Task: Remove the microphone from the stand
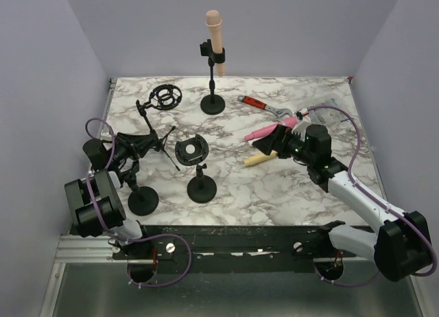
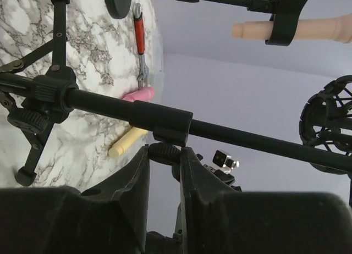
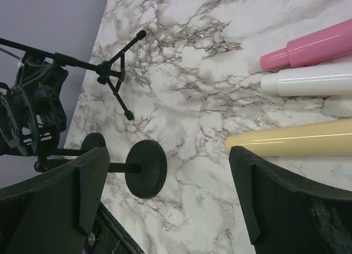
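The peach microphone [image 1: 213, 30] stands upright in a black clip on a stand with a round base [image 1: 212, 104] at the back middle. It also shows in the left wrist view [image 2: 308, 28], in its clip [image 2: 283, 17]. My left gripper [image 1: 134, 149] is far from it at the left edge. Its jaws [image 2: 165, 155] are shut on a knurled knob under the black rod [image 2: 247, 136] of a tripod stand. My right gripper [image 1: 278, 142] is open and empty, well above the table at the right; in the right wrist view [image 3: 170, 193] bare marble lies between its fingers.
A shock mount [image 1: 166, 96] tops the tripod stand. Two short stands with round bases [image 1: 202, 189] [image 1: 143, 200] stand at the front. Pink [image 3: 313, 45], white [image 3: 308, 81] and yellow [image 3: 286, 138] microphones lie by my right gripper. A red-handled wrench [image 1: 264, 106] lies behind them.
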You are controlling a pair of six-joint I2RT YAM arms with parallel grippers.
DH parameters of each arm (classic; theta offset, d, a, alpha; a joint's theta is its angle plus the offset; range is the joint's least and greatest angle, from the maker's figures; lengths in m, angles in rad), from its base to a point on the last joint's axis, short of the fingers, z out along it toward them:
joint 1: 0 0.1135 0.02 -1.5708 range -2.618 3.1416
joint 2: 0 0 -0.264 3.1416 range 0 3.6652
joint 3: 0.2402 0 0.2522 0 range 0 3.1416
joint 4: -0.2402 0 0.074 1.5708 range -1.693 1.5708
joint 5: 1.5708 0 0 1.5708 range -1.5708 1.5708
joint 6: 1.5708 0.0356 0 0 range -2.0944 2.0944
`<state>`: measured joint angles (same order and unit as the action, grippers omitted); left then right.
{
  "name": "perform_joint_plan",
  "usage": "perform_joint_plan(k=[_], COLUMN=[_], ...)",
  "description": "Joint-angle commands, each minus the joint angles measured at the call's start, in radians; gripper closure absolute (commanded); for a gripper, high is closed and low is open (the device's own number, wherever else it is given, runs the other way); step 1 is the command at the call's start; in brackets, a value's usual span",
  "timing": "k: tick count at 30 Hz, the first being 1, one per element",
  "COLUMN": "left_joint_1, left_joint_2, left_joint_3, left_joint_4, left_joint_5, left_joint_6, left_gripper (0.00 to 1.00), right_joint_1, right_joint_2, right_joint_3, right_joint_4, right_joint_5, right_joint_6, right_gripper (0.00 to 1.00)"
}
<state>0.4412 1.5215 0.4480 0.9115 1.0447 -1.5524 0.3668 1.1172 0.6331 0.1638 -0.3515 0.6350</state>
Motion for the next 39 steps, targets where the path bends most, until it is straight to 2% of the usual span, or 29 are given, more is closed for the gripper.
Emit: perform_joint_plan(k=[1,3,6,8,13,19,25,31,39], left_joint_1=[0.017,0.018,0.02,0.021,0.021,0.021,0.022,0.02,0.016], left_joint_2=[-0.153,-0.21,-0.244,-0.252,-0.243,-0.263,-0.406,-0.478,-0.556], left_joint_3=[0.124,0.223,0.334,0.377,0.403,0.374,0.343,0.304,0.3], left_joint_4=[-0.449,-0.763,-1.026,-1.125,-1.253,-1.276,-1.264,-1.183,-1.189], left_joint_5=[-0.012,-0.081,-0.151,-0.188,-0.237,-0.298,-0.426,-0.383,-0.464], left_joint_6=[0.346,0.571,0.773,0.858,0.994,1.037,1.087,1.11,1.077], left_gripper=[0.62,0.43,0.31,0.26,0.2,0.18,0.18,0.2,0.2], right_joint_1=[0.004,0.004,0.004,0.004,0.003,0.004,0.004,0.004,0.004], right_joint_2=[0.009,0.011,0.013,0.015,0.013,0.013,0.016,0.018,0.014], right_joint_3=[-0.005,-0.005,-0.005,-0.005,-0.005,-0.007,-0.008,-0.01,-0.012], right_joint_4=[0.023,0.025,0.026,0.027,0.027,0.026,0.029,0.036,0.037], right_joint_5=[0.021,0.021,0.019,0.016,0.017,0.017,0.019,0.012,0.017], right_joint_6=[-0.004,-0.003,-0.003,-0.001,-0.001,-0.001,0.0,0.005,0.002], right_gripper=[0.0,0.0,0.0,0.0,0.0,0.0,0.0,0.0,0.0])
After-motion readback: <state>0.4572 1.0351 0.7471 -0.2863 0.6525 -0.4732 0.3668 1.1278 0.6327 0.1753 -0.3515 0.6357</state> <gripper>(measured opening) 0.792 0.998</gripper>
